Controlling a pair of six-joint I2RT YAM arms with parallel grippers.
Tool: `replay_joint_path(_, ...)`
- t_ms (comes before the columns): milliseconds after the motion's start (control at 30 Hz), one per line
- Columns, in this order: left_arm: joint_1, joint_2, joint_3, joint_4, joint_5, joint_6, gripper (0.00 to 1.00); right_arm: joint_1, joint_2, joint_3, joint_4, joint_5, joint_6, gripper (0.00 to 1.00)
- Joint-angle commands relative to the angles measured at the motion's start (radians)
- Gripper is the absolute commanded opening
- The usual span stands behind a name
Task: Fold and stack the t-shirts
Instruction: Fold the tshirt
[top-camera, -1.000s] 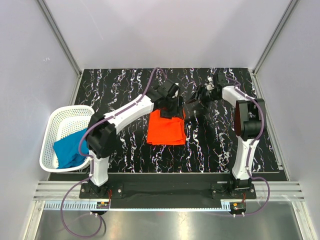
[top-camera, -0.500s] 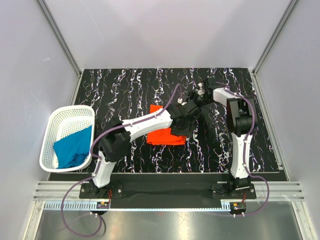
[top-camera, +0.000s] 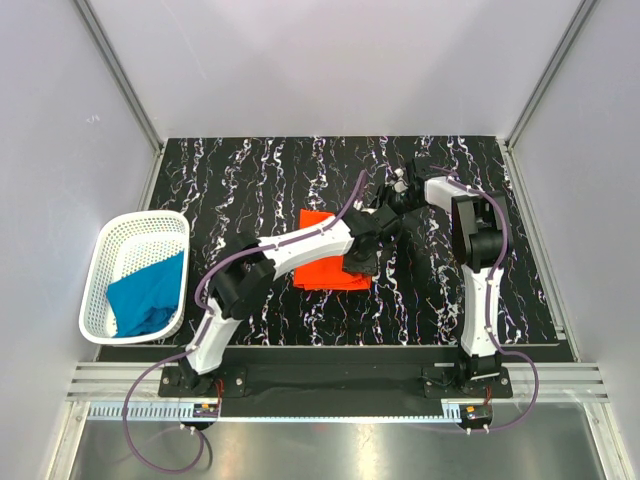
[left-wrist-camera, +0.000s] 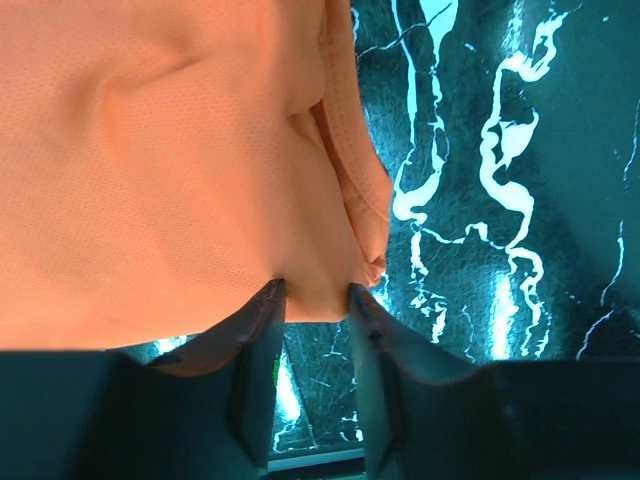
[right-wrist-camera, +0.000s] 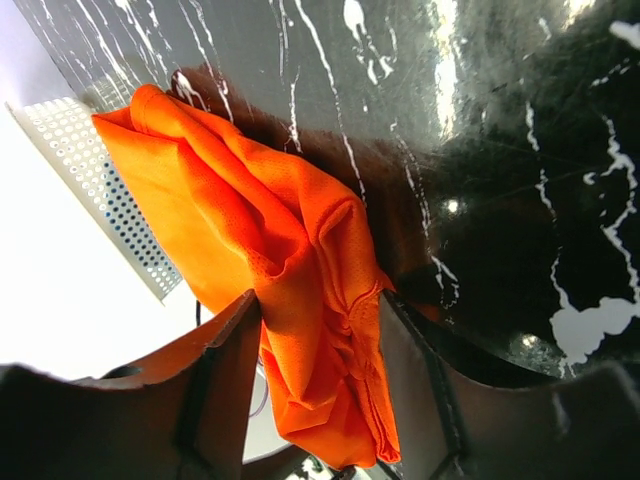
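**Both grippers are closing on the orange-red t-shirt at the middle of the table; the teal one lies in the basket.**

At the left edge, the white mesh basket (top-camera: 140, 218) holds the teal blue t-shirt (top-camera: 140, 300), crumpled, with one part lapping the rim. At centre, the orange-red t-shirt (top-camera: 328, 275) lies on the black marbled table (top-camera: 250, 180) as a flat, roughly rectangular fold of fine mesh-knit cloth. The left arm crosses it and hides its upper middle. The left gripper (left-wrist-camera: 312, 292) has a small tuck of the shirt's hemmed right edge between its fingertips, both touching the cloth. Just right of it, the right gripper (right-wrist-camera: 318, 305) is closing on a thick, rumpled bunch of the same shirt. From above, both grippers' fingertips are hidden under the wrists.
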Motion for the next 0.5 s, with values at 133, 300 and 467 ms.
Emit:
replay_joint_path(133, 0.0, 0.021, 0.057, 0.0, 0.021, 0.007, 0.28, 0.006, 0.021, 0.051, 0.003, -0.003, -0.015, 0.56)
replay_joint_path(300, 0.0, 0.023, 0.056, 0.0, 0.038, 0.015, 0.27, 0.008, 0.041, 0.077, 0.003, -0.011, 0.002, 0.52)
replay_joint_path(467, 0.0, 0.035, 0.068, 0.001, 0.056, 0.027, 0.26, 0.008, 0.057, 0.097, 0.003, -0.006, 0.018, 0.32)
